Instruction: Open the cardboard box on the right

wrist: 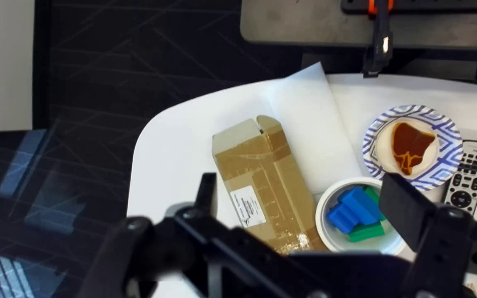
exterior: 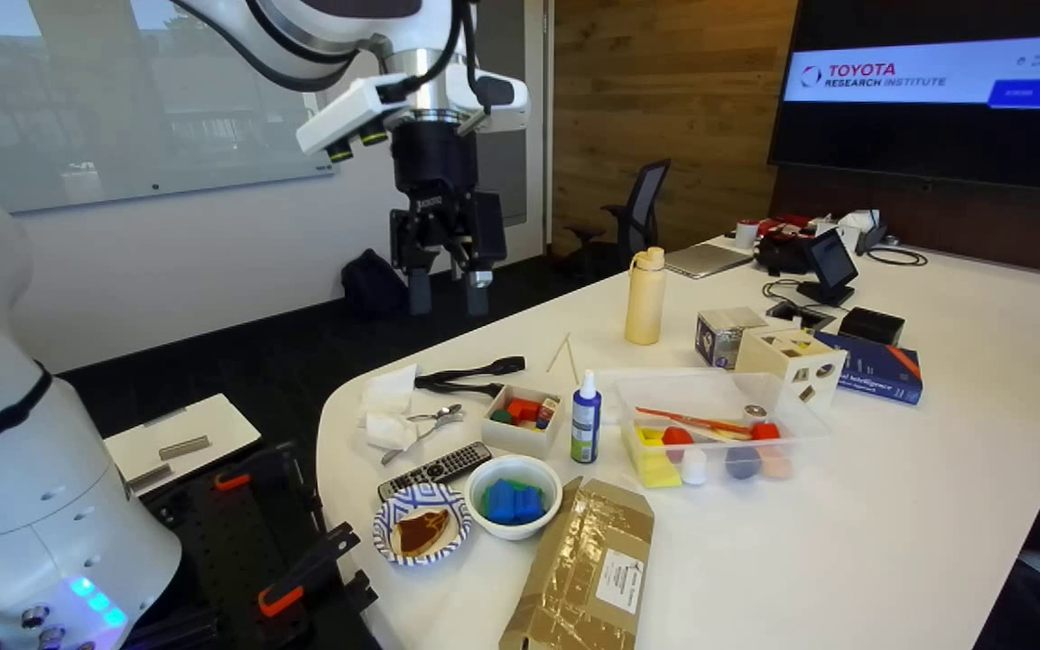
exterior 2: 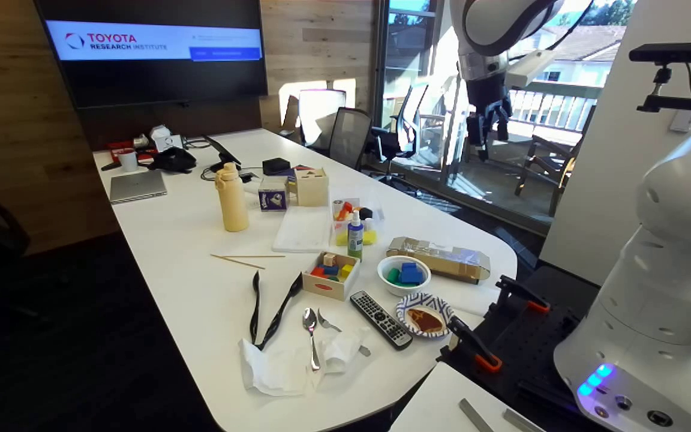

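Tan-brown and patched with what looks like shiny tape [exterior: 615, 519], the cardboard box [wrist: 265, 178] lies near a rounded corner of the table [exterior: 755, 560], just beside the white bowl [exterior: 506, 533]; whether the two touch I cannot tell. Its top looks closed, with a paler end panel [wrist: 238, 136] and a small tab [wrist: 269, 123] at one end. The hand [exterior: 448, 296] hangs well above it all, its fingers [wrist: 406, 207] spread wide and nothing between them. I judge this to be the approach, with the opening itself not yet begun. Next should come a descent to the box, then working one fingertip under the tab or a loose edge and lifting, rather than squeezing the whole body; tape may resist and drag the light box along, perhaps into the bowl. That bowl holds blue blocks [wrist: 352, 207] and green blocks [wrist: 366, 231]. Further off, the small cream box [exterior: 515, 440] carries coloured blocks [exterior: 524, 412], the clear plastic tray [exterior: 710, 388] red rounded pieces [exterior: 678, 440] among other things, and the patterned plate [wrist: 373, 149] a brown piece [wrist: 410, 147] streaked yellow.
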